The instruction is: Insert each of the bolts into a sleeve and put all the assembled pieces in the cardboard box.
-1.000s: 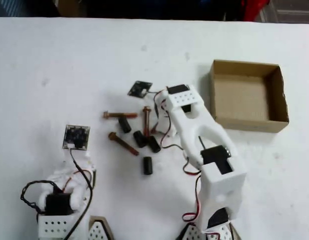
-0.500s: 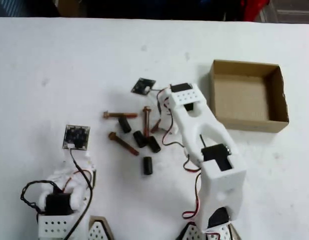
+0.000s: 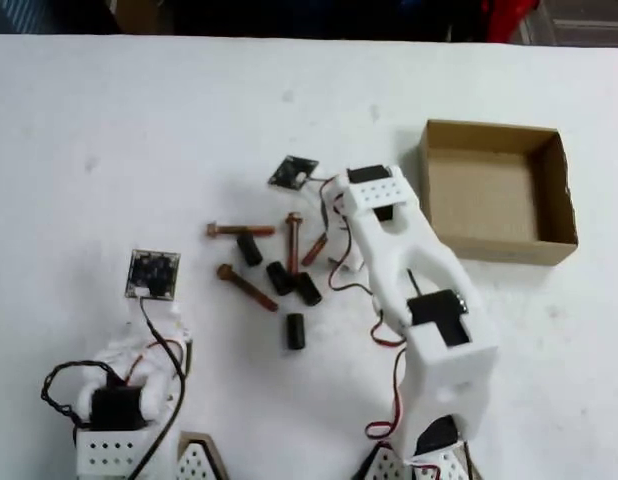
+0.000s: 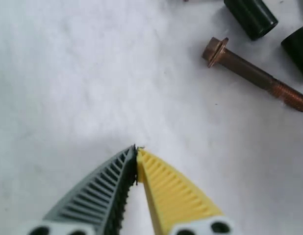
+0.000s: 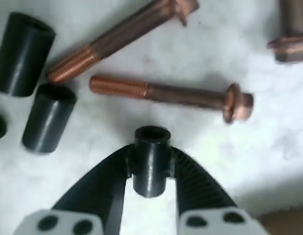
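Right claw (image 5: 151, 152): we pinch a black sleeve (image 5: 151, 169), its open bore facing the bolts
Nearest bolt (image 5: 170, 94): on the table (image 5: 239, 54) just ahead of the sleeve, long axis crosswise to the claw; we judge bore and shank need lining up
Left claw (image 4: 137, 152): tips pressed together above the table, another bolt (image 4: 254, 76) lying apart from it
Nearer arm: the right, by our reading
Cardboard box (image 3: 499, 243): beside the right arm, apart from the bolts
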Available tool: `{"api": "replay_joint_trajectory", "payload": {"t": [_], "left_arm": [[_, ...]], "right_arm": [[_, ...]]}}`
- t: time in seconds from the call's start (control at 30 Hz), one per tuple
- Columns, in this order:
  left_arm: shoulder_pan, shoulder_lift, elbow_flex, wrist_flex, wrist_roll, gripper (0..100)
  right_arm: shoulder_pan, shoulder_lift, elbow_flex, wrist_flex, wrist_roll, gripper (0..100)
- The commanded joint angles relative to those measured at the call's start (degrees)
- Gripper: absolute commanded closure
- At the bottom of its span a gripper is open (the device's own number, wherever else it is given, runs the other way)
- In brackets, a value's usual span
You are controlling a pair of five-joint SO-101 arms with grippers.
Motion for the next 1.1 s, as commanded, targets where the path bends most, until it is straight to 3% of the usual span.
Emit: {"api": "replay_joint_trajectory", "payload": {"t": [0.0, 0.17, 0.57, 0.8, 1.07], "left_arm": [[0.31, -0.57, -0.18, 0.62, 0.44, 98], [0.31, -0.57, -0.18, 0.62, 0.44, 98], [0.31, -0.57, -0.18, 0.62, 0.44, 98], [0.31, -0.57, -0.18, 0.62, 0.44, 98], [0.31, -0.57, -0.18, 0.62, 0.44, 98]], "right_arm": [[0.31, -9.10, -0.53, 3.82, -2.37, 98.2], [-0.04, -20.53, -0.53, 9.10, -7.30, 98.2], [-1.27, -54.46, 1.32, 26.07, -7.91, 98.2], [-1.27, -74.86, 15.47, 22.02, -14.24, 98.2], [-1.19, -97.36, 41.41, 6.73, -15.82, 98.1]]}}
